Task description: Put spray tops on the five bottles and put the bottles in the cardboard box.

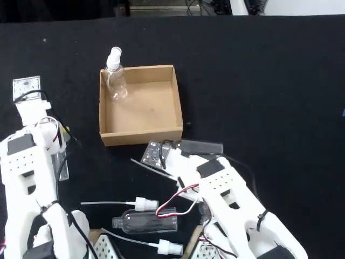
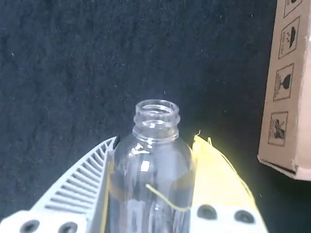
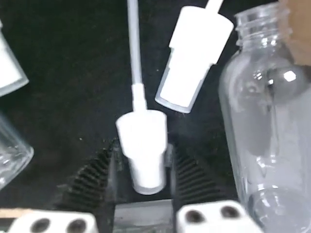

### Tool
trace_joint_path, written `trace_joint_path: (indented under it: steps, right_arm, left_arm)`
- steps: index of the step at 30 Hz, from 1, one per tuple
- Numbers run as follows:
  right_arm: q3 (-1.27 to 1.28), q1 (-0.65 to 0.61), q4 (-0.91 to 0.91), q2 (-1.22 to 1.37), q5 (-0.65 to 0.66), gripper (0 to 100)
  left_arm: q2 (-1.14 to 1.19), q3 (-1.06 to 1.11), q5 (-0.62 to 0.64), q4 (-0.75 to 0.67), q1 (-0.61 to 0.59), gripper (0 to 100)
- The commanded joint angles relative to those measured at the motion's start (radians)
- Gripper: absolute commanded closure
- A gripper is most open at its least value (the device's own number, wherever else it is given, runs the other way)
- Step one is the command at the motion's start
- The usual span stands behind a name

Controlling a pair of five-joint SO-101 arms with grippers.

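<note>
My left gripper (image 2: 155,141) is shut on a clear open-necked bottle (image 2: 153,165), held at the table's left (image 1: 59,160), left of the cardboard box (image 1: 141,135). My right gripper (image 3: 143,167) is shut on a white spray top (image 3: 143,150) whose thin tube points away from it. Beside it lie another spray top (image 3: 194,53) and an uncapped bottle (image 3: 262,126). One bottle with a spray top (image 1: 116,81) stands in the box's far left corner. In the high view, a bottle (image 1: 143,221) and two spray tops (image 1: 145,204) (image 1: 170,248) lie near the front.
The right arm (image 1: 226,194) stretches from the lower right toward the box's front wall. A further clear bottle (image 1: 202,147) lies just behind it. The box's side (image 2: 286,87) stands close to the left gripper. Black cloth covers the table.
</note>
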Motion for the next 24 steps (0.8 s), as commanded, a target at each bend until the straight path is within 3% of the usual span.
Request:
trace_joint_path:
  steps: [1, 14, 18, 24]
  right_arm:
    - [-0.048, -0.009, 0.009, 0.001, -0.020, 97.7]
    - [-0.512, 0.028, 0.632, -0.001, -0.054, 98.8]
    - [-0.671, 0.206, 0.744, -0.001, -0.046, 98.8]
    - [-0.875, 0.634, 0.740, 0.008, 0.014, 98.7]
  left_arm:
    - [-0.074, 0.056, 0.011, -0.121, 0.005, 97]
    - [-0.334, 0.321, 0.011, -0.302, 0.012, 97]
    - [-0.466, 0.441, 0.011, -0.387, 0.013, 97]
    - [-0.730, 0.667, 0.011, -0.554, 0.013, 97]
